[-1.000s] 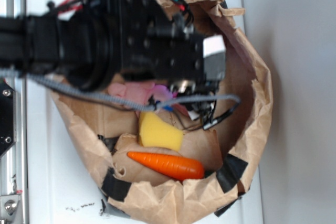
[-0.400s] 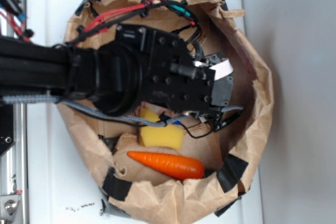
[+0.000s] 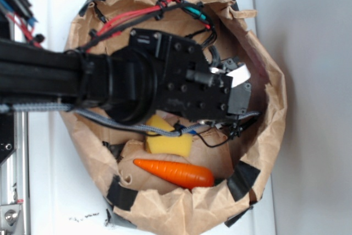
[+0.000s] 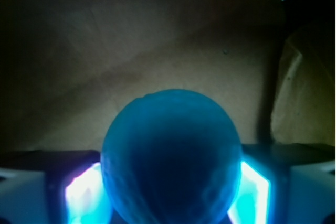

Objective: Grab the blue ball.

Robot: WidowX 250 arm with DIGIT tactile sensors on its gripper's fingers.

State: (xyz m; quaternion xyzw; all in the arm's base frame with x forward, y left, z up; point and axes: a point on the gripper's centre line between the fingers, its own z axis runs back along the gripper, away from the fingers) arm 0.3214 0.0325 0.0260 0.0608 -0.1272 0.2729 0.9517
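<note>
In the wrist view the blue ball (image 4: 171, 156) fills the lower middle, round and finely dimpled. It sits right between the jaws of my gripper (image 4: 170, 190). Both pads (image 4: 84, 195) glow blue and lie flush against the ball's sides with no gap. In the exterior view my gripper (image 3: 241, 89) is down inside the brown paper bag (image 3: 272, 108), near its right wall. The arm hides the ball there.
A yellow sponge (image 3: 168, 138) and an orange carrot (image 3: 176, 173) lie in the bag below the arm. Red, black and teal cables (image 3: 143, 15) run along the bag's upper side. The crumpled bag wall (image 4: 157, 51) stands close ahead of the gripper.
The arm has dropped down into the bag and shifted a little to the right. It now covers the pink plush that showed earlier.
</note>
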